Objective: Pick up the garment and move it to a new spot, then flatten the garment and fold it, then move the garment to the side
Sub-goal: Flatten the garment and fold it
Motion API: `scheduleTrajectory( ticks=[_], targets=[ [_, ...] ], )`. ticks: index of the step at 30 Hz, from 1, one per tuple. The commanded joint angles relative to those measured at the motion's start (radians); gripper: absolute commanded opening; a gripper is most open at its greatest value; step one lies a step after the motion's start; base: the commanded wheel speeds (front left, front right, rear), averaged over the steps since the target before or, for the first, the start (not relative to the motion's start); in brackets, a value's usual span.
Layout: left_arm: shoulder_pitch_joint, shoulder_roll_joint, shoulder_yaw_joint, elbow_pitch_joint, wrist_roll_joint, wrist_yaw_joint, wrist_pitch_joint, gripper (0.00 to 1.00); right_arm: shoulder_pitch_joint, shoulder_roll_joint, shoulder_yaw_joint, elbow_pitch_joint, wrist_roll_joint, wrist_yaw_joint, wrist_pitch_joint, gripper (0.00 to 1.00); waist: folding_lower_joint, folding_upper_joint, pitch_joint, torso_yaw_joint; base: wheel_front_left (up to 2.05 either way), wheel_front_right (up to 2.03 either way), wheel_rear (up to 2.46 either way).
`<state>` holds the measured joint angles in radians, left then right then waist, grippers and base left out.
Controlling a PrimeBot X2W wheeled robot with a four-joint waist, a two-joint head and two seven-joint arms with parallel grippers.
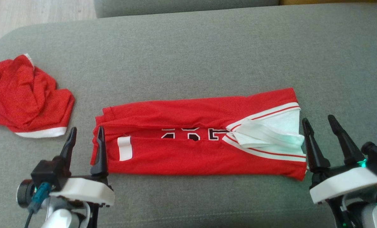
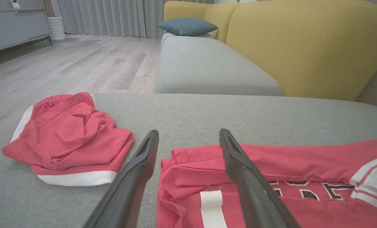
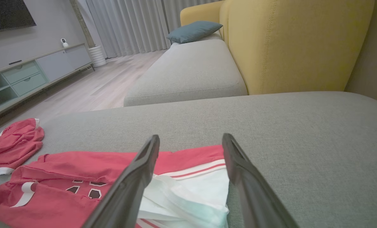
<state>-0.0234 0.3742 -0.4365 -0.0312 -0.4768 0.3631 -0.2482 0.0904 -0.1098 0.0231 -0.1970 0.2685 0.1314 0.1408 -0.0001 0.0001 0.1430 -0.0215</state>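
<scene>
Head view: the folded red jersey (image 1: 201, 148) lies mid-seat on the grey sofa cushion (image 1: 188, 57), left tool (image 1: 86, 129) at its nine o'clock end, right tool (image 1: 317, 119) at three o'clock, both spread wide and empty. Light, floppy, slick cloth, I'd say, so pinch all layers at those ends.

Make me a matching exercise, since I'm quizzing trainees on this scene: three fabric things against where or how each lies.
1. long red mesh jersey with white trim
2. red fabric shorts with white hem
3. teal square pillow

A. on the far grey seat
B. crumpled at the grey cushion's left end
C. folded into a long strip

Pairs: 1-C, 2-B, 3-A
</scene>
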Motion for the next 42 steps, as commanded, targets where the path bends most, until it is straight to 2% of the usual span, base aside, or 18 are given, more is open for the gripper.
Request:
scheduleTrajectory(
  ticks=[1, 6, 13, 19, 24, 26, 27, 33, 42],
  targets=[
    [-0.042, 0.029, 0.044, -0.035, 0.004, 0.007, -0.006, 1.0, -0.026, -0.008, 0.013, -0.03, -0.002, -0.001, 0.001, 1.0, 0.0001, -0.0001, 0.006, -0.001, 0.0, 0.0, 0.0],
    [-0.067, 0.024, 0.037, -0.045, 0.009, 0.003, -0.005, 1.0, -0.04, -0.034, 0.021, 0.065, 0.018, -0.001, 0.065, 1.0, 0.0001, -0.0001, 0.043, 0.004, 0.0, 0.0, 0.0],
    [-0.132, 0.007, 0.018, -0.049, 0.02, -0.025, -0.007, 1.0, -0.133, -0.063, 0.007, 0.213, 0.048, -0.001, 0.098, 1.0, 0.0001, -0.0001, 0.115, 0.035, 0.0, 0.0, 0.0],
    [-0.178, -0.01, 0.008, -0.045, 0.035, -0.042, -0.01, 1.0, -0.197, -0.059, 0.01, 0.34, 0.065, -0.001, 0.185, 1.0, 0.0001, -0.0001, 0.153, 0.062, 0.0, 0.0, 0.0],
    [-0.187, -0.017, 0.009, -0.033, 0.037, -0.049, -0.011, 1.0, -0.211, -0.047, 0.04, 0.385, 0.105, -0.001, 0.273, 1.0, 0.0001, -0.0001, 0.158, 0.071, 0.0, 0.0, 0.0],
    [-0.187, -0.02, 0.012, -0.026, 0.037, -0.052, -0.012, 1.0, -0.209, -0.048, 0.052, 0.387, 0.126, -0.001, 0.31, 0.16, 0.0001, -0.0001, 0.155, 0.073, 0.0, 0.0, 0.0],
    [-0.186, -0.022, 0.013, -0.022, 0.037, -0.054, -0.012, 1.0, -0.207, -0.05, 0.052, 0.384, 0.134, -0.001, 0.324, 0.0, 0.0001, -0.0001, 0.151, 0.073, 0.0, 0.0, 0.0],
    [-0.166, -0.027, 0.025, -0.013, 0.038, -0.053, -0.013, 1.0, -0.185, -0.072, 0.005, 0.322, 0.143, -0.001, 0.317, 0.0, 0.0001, -0.0001, 0.117, 0.063, 0.0, 0.0, 0.0],
    [-0.133, -0.031, 0.02, -0.015, 0.037, -0.048, -0.013, 1.0, -0.147, -0.176, -0.159, 0.272, 0.117, -0.001, 0.336, 0.0, 0.0001, -0.0001, 0.059, 0.042, 0.0, 0.0, 0.0]
  ],
)
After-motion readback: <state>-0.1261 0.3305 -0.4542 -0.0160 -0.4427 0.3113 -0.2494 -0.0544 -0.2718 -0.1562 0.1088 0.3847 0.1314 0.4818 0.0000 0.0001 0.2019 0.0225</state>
